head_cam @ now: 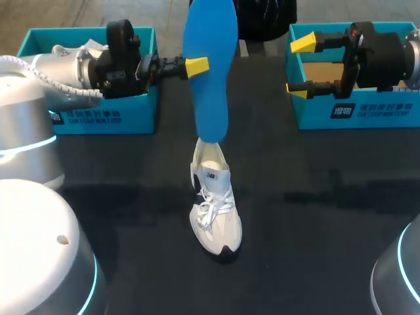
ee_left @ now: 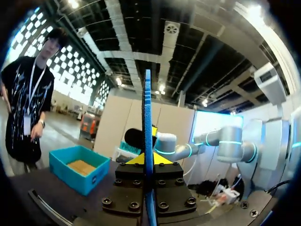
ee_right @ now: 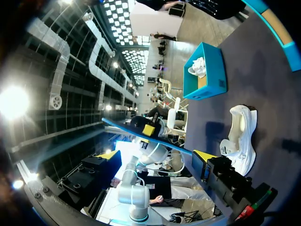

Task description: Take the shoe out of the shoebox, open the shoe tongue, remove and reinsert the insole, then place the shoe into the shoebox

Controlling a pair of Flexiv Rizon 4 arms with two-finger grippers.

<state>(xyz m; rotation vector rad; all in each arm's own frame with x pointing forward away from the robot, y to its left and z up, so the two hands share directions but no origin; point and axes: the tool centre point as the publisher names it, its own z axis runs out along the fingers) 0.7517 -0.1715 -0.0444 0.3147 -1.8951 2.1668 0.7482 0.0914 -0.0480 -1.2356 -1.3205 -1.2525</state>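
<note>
A blue insole point(head_cam: 211, 72) hangs upright above the table, its lower end just over the heel opening of the white shoe point(head_cam: 215, 213). My left gripper point(head_cam: 195, 66) is shut on the insole's edge from the left. In the left wrist view the insole point(ee_left: 147, 117) stands edge-on between the yellow tips point(ee_left: 149, 159). The shoe stands on the black table, toe towards the front. My right gripper point(head_cam: 300, 67) hangs open and empty in front of the right shoebox point(head_cam: 354, 108). From the right wrist view, the shoe point(ee_right: 242, 136) and the insole point(ee_right: 141, 135) lie ahead of the open gripper point(ee_right: 155, 155).
A teal shoebox point(head_cam: 105, 115) stands at the back left behind my left arm, with white paper point(ee_right: 197, 66) inside. The right shoebox point(ee_left: 80, 167) shows a brown floor. Black table point(head_cam: 315, 216) surrounds the shoe.
</note>
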